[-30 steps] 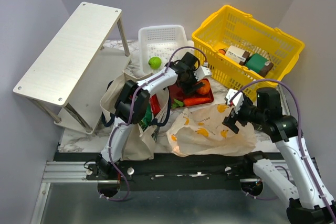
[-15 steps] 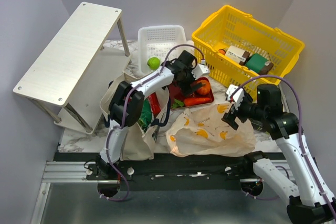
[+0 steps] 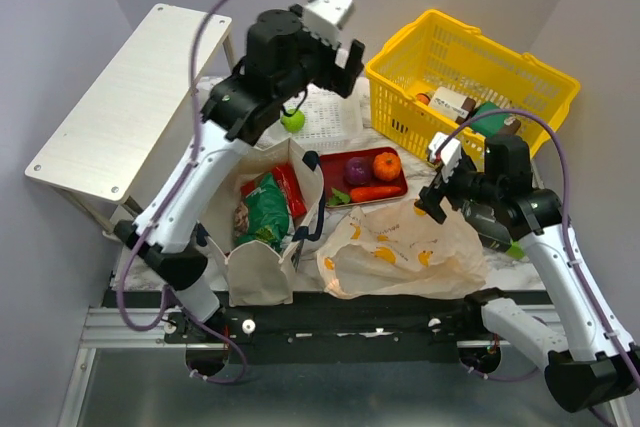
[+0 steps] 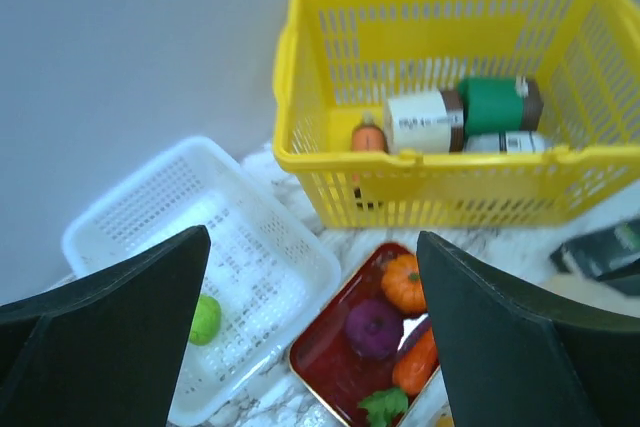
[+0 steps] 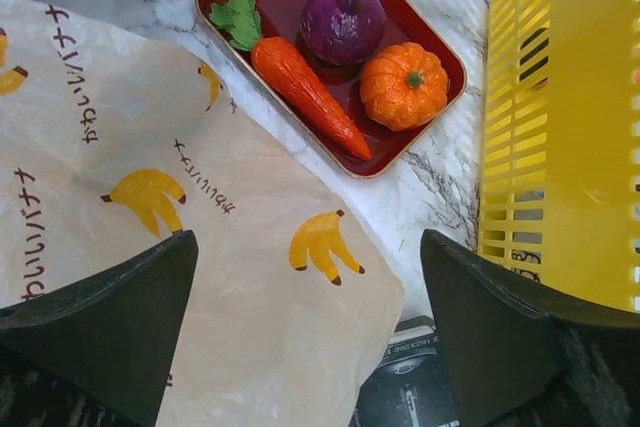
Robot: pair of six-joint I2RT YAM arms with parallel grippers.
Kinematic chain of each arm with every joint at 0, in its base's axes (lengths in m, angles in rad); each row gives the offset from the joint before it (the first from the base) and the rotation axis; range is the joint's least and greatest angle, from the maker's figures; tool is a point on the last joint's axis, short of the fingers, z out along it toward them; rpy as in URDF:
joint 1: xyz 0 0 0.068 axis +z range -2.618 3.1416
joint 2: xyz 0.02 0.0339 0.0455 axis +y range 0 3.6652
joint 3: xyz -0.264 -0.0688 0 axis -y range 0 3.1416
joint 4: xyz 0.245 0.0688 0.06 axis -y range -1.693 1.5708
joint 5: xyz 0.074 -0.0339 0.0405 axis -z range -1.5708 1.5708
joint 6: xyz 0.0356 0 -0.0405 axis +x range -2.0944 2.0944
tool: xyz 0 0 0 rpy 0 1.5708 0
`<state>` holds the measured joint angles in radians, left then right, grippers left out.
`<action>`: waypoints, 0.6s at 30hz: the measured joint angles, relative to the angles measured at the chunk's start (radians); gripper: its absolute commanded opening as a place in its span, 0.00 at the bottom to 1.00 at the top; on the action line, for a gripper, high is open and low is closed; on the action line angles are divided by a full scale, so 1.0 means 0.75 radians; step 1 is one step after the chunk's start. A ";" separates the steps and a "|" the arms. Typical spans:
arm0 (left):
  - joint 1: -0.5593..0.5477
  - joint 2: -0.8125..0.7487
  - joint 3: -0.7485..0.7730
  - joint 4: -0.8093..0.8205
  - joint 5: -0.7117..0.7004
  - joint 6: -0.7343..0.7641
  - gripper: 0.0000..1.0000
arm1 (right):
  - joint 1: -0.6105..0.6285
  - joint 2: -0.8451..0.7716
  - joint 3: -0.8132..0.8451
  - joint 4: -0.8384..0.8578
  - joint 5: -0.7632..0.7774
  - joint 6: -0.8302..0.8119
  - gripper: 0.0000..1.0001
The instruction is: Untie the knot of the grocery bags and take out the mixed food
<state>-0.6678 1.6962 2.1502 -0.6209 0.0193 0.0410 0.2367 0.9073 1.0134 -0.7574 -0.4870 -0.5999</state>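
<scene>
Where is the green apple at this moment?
In the top view the green apple lies in the white basket, at its left side, behind the canvas tote and to the left of the red tray.

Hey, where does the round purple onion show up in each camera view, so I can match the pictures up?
Top external: the round purple onion lies near the centre, on the shiny red tray.
Left wrist: low, just right of centre, on the same tray.
Right wrist: top centre.
Shared landmark: the yellow plastic basket, seen in all three views.
</scene>
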 measured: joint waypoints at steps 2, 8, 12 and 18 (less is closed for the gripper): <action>0.013 -0.106 -0.014 0.072 -0.052 -0.068 0.99 | 0.000 0.041 0.015 0.008 0.001 0.034 1.00; 0.039 -0.348 0.015 0.485 -0.185 -0.127 0.99 | 0.000 0.160 0.064 0.018 0.000 0.132 1.00; 0.050 -0.305 0.320 0.667 -0.352 -0.251 0.99 | 0.000 0.217 0.064 0.035 -0.001 0.183 1.00; 0.095 -0.277 0.508 0.747 -0.494 -0.445 0.99 | 0.000 0.263 0.073 0.079 0.001 0.211 1.00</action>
<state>-0.5968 1.4883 2.5309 -0.0608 -0.3515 -0.2928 0.2367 1.1046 1.0679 -0.6979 -0.4866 -0.4416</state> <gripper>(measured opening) 0.987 0.998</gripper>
